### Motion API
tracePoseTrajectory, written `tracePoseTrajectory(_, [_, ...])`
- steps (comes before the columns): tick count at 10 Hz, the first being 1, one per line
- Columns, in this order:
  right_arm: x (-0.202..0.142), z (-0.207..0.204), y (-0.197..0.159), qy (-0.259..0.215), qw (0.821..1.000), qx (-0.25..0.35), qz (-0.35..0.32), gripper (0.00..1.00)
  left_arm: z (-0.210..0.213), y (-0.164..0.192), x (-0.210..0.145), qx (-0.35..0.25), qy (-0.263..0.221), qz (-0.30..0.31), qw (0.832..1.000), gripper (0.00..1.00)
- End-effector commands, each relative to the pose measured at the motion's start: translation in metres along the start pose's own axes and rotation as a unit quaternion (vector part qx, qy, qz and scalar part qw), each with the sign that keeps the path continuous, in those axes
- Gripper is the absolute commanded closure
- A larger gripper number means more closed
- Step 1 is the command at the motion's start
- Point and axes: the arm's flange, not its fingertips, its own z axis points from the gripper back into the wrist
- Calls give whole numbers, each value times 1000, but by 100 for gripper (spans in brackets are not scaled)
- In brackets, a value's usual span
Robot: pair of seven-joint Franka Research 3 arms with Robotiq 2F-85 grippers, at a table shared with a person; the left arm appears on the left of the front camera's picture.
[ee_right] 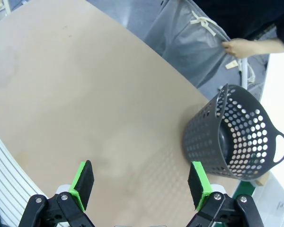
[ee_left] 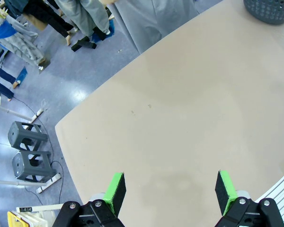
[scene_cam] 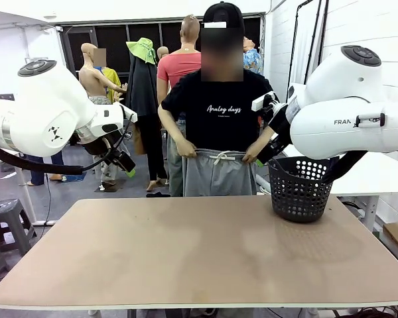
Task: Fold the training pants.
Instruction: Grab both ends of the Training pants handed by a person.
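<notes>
Holding the training pants (scene_cam: 217,173) by the waistband, the person stands beyond the tabletop's (scene_cam: 199,252) far edge, and that edge hides the pant legs' lower part. Above the tabletop, left fingers (ee_left: 115,190) and right fingers (ee_right: 83,183) are spread wide, gripping nothing.

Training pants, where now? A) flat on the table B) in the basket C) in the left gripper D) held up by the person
D: the person's hands hold the training pants up by the waistband, behind the table.
</notes>
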Motion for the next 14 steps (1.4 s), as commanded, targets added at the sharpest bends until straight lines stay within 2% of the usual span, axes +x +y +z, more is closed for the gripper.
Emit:
tracePoseTrajectory(1, [-1, -1, -1, 0, 1000, 1, -1, 0, 0, 0, 0, 1, 0, 0, 1000, 0])
tracePoseTrajectory(14, [-1, -1, -1, 0, 1000, 1, -1, 0, 0, 0, 0, 1, 0, 0, 1000, 0])
